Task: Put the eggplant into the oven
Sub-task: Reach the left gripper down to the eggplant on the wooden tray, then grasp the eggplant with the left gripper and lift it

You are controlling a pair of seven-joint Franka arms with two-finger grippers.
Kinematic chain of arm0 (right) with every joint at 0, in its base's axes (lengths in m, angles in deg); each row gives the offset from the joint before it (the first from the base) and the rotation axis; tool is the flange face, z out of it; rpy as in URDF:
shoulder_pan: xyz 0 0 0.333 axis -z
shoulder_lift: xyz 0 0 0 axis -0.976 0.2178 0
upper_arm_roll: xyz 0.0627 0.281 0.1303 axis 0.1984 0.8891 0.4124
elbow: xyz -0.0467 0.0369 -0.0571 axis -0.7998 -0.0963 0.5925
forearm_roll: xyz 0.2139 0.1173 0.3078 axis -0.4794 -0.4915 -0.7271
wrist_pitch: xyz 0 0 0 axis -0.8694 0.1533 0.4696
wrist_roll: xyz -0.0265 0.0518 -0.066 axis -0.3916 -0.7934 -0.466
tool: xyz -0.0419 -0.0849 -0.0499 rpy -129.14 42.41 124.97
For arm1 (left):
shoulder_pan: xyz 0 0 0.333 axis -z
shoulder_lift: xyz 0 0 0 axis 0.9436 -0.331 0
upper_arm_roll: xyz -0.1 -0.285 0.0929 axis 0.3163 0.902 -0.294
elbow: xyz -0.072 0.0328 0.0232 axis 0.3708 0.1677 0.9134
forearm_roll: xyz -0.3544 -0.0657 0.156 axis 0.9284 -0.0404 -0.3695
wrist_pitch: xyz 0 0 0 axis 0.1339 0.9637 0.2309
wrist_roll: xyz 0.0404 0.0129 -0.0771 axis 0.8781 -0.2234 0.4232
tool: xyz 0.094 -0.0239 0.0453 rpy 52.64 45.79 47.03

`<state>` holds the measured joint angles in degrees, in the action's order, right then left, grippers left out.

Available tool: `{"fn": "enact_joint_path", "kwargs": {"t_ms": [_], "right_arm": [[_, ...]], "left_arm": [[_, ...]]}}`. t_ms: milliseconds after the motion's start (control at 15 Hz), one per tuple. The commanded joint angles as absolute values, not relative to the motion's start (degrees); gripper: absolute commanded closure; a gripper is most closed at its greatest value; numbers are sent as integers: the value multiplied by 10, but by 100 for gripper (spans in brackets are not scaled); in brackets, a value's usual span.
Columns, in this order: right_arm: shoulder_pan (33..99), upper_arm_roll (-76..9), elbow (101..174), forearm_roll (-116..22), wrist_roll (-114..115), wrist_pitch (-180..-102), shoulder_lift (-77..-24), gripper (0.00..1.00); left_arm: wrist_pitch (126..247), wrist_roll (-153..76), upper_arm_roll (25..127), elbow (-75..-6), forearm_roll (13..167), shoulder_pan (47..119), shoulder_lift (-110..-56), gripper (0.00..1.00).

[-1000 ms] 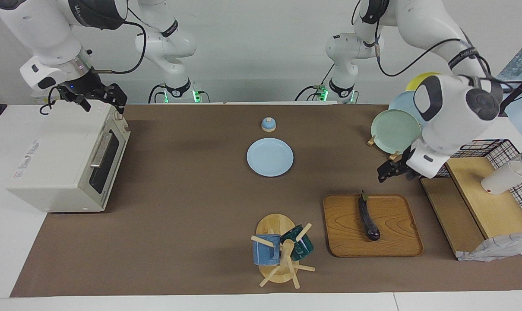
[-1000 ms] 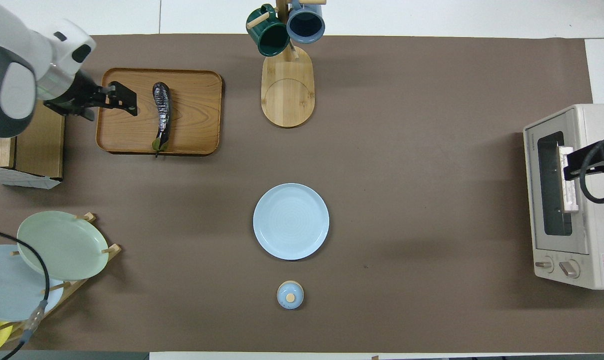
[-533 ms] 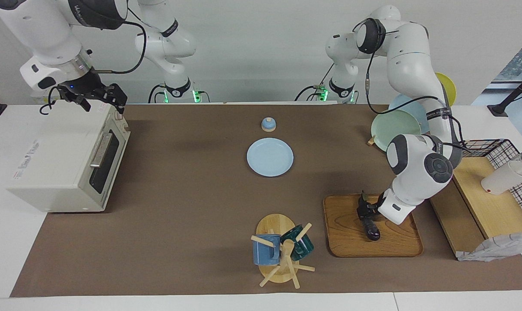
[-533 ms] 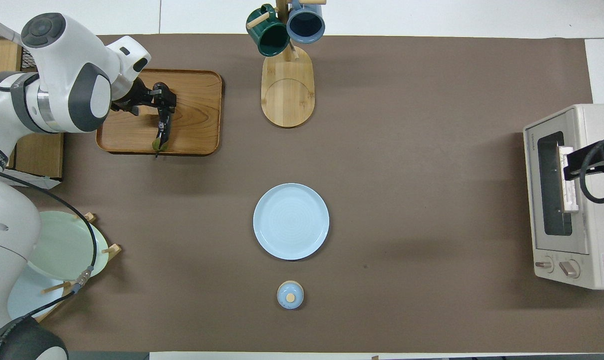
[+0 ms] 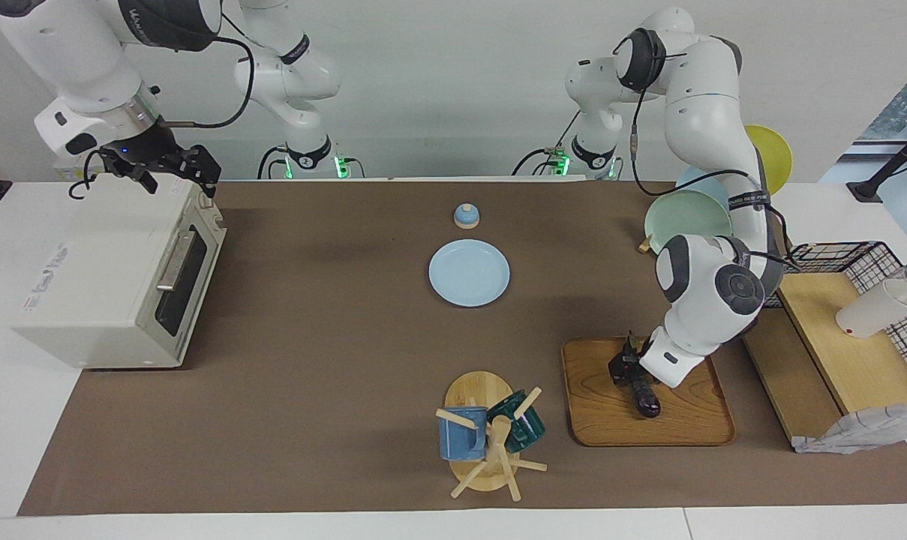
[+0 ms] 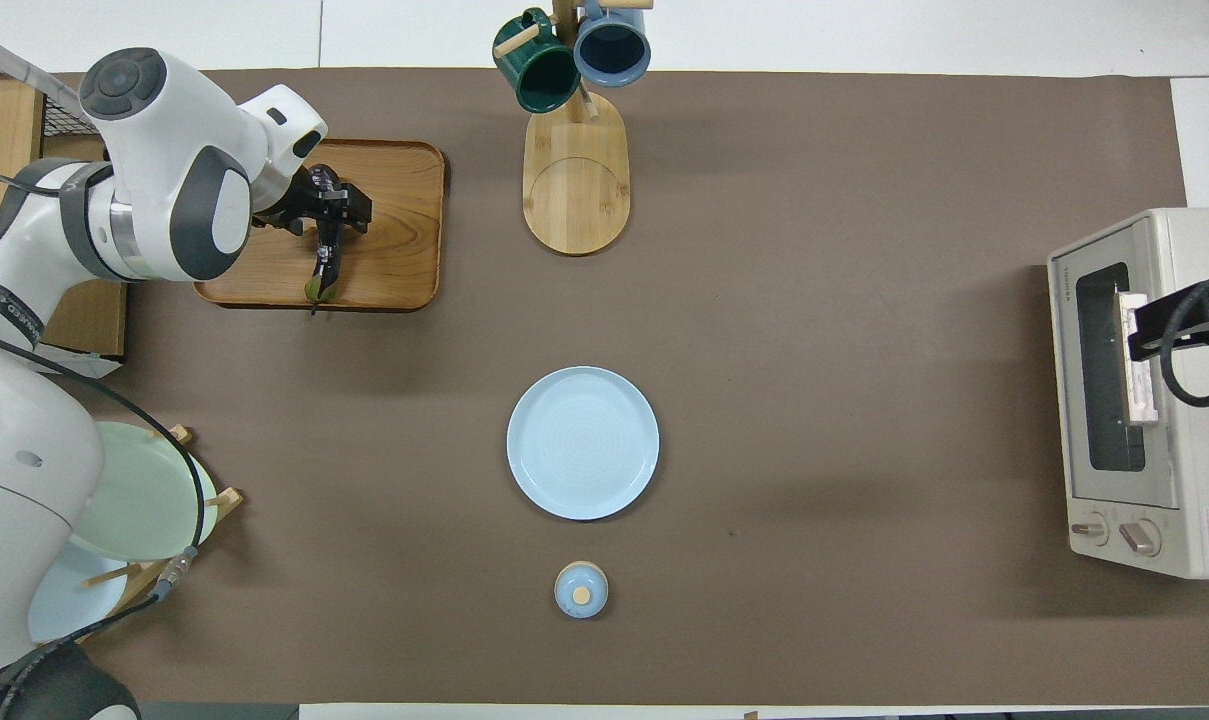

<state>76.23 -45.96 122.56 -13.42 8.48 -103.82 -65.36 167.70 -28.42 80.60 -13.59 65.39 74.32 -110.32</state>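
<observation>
The dark purple eggplant (image 5: pixel 645 400) lies crosswise on the wooden tray (image 5: pixel 686 427) toward the left arm's end of the table, and it also shows in the overhead view (image 6: pixel 322 268). My left gripper (image 5: pixel 627 370) is down at the eggplant's middle, over the tray, and is seen from above too (image 6: pixel 332 205). The cream-white oven (image 5: pixel 100 277) stands at the right arm's end with its dark glass door shut (image 6: pixel 1104 370). My right gripper (image 5: pixel 177 178) waits open and empty just above the oven's top edge, near the middle of the door side.
A light blue plate (image 5: pixel 469 272) and a small blue lidded jar (image 5: pixel 466 216) sit mid-table. A mug tree with two mugs (image 5: pixel 491 431) stands beside the tray. A plate rack (image 5: pixel 686 225) and a wire shelf with wooden boards (image 5: pixel 851 345) stand at the left arm's end.
My left arm swung in from beside the shelf and came down onto the eggplant on the tray. In the last half second it shifted only slightly. The eggplant has stayed in place. My right arm has not moved.
</observation>
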Motion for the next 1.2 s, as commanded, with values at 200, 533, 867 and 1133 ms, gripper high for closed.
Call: {"fn": "enact_joint_path", "kwargs": {"t_ms": [200,533,867,1133], "right_arm": [[764,-462,1244,-149,91,-1051,-668,0],[764,-462,1244,-149,91,-1051,-668,0],[764,-462,1244,-149,91,-1051,-668,0],[764,-462,1244,-149,91,-1051,-668,0]], "left_arm": [[1690,-273,801,-174,643,745,-1075,48],[1684,-273,800,-174,642,745,-1074,100],[1644,-277,801,-144,648,746,-1074,100],[1584,-349,804,-141,680,763,-1010,100]]}}
